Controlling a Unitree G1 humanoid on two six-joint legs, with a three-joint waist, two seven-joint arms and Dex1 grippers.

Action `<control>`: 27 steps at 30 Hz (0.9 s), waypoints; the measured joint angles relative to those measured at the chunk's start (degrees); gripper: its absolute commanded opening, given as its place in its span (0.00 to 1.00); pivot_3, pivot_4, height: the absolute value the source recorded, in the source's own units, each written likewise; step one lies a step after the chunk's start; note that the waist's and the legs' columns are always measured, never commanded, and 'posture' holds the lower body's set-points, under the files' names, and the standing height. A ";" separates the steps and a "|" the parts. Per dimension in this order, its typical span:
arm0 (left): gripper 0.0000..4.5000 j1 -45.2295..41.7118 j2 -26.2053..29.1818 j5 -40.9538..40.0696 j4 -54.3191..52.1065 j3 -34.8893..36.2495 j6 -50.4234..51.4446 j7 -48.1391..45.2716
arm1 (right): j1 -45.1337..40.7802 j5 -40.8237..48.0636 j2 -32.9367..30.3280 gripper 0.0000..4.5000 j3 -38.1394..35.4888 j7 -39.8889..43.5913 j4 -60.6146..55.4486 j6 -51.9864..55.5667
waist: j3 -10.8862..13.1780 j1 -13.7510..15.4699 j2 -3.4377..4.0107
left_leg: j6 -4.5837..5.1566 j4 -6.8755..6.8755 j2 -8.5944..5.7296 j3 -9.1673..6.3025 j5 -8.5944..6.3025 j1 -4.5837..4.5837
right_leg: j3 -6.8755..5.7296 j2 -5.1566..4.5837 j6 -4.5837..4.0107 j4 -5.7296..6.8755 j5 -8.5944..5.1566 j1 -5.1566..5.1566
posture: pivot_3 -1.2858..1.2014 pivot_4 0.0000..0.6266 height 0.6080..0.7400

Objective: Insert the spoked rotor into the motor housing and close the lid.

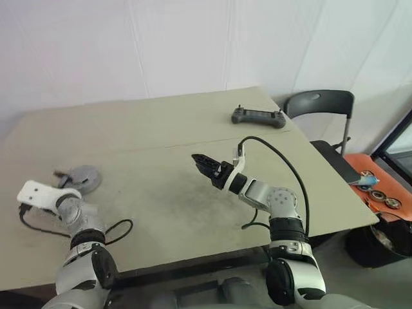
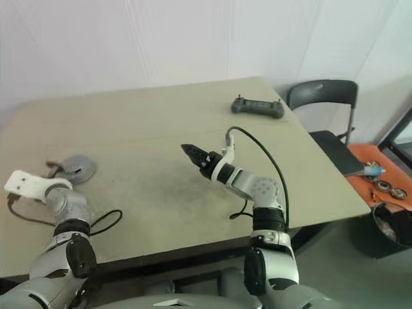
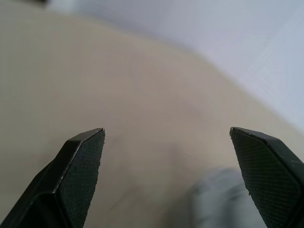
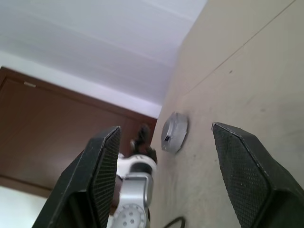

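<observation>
Left gripper [image 3: 166, 180] fingers spreading wide, holding nothing, near round grey metal lid [image 1: 84, 177]; right gripper [image 4: 166, 190] gaping, empty, hovering over beige table [image 1: 167, 129].

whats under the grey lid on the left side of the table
The grey lid lies flat on the tan table, beside the open left gripper. Whatever sits beneath it is covered, so neither housing nor rotor can be seen.

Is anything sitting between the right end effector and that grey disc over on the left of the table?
Nothing visible. The right end effector hangs open over bare table, and the stretch to the lid holds no object. The left end effector, also open, is beside the lid, not across that line.
</observation>
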 measured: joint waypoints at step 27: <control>1.00 22.37 1.35 -2.31 -39.77 -27.30 30.09 -56.88 | 7.20 -31.38 -16.48 0.79 20.27 11.59 -7.93 -31.55 | 0.11 1.70 0.17 | 0.01 0.01 -0.19 0.08 -0.01 -0.03 | 0.06 -0.34 -0.26 -0.60 -0.13 0.29 | 0.52 0.00 1.00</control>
